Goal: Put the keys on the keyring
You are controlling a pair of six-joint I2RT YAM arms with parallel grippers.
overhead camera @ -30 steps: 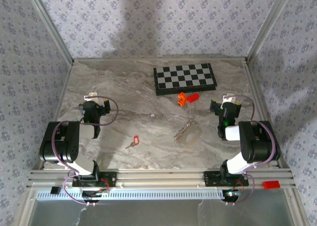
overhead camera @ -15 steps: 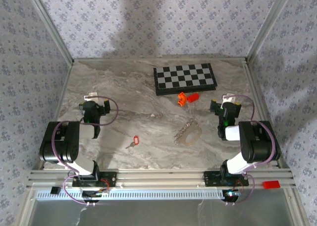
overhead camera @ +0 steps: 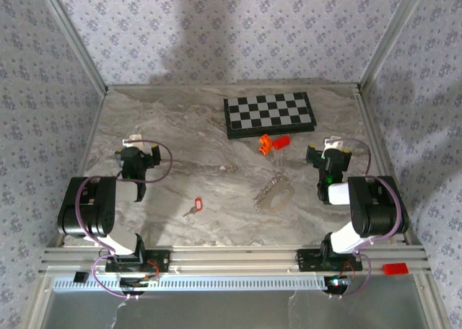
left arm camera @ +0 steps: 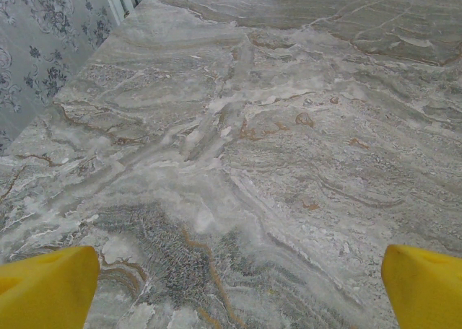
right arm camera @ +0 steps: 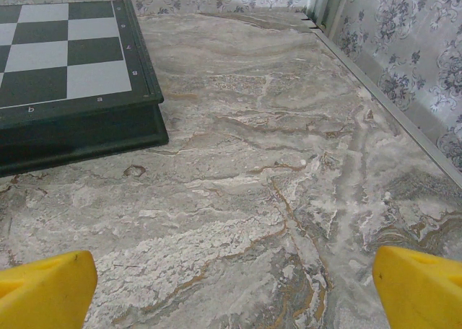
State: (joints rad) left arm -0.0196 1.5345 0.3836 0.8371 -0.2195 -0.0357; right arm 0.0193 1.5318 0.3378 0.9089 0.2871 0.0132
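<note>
- Keys (overhead camera: 193,206): 1 small silver key with 1 red tag, flat on the marble table (overhead camera: 180,127), front area left of centre, between the 2 arms; bare marble on every side of it, near the front edge.
- Keyring (overhead camera: 280,195): 1 pale oval loop, right of centre, well apart from the keys; 1 beaded chain (overhead camera: 266,190) lies touching its left side.
- Left gripper (overhead camera: 138,156): wide open, holding nothing; yellow fingertips (left arm camera: 43,289) sit over bare marble near the left edge.
- Right gripper (overhead camera: 325,154): wide open, holding nothing; yellow fingertips (right arm camera: 43,293) over bare marble, with the right wall rail close by.
- 1 orange and 1 red plastic piece (overhead camera: 273,142): side by side, just in front of the chessboard.
- 1 chessboard (overhead camera: 268,114): at the far side, right of centre; small white marks on its border, too small to read for sure.
- No readable writing on the red tag.
</note>
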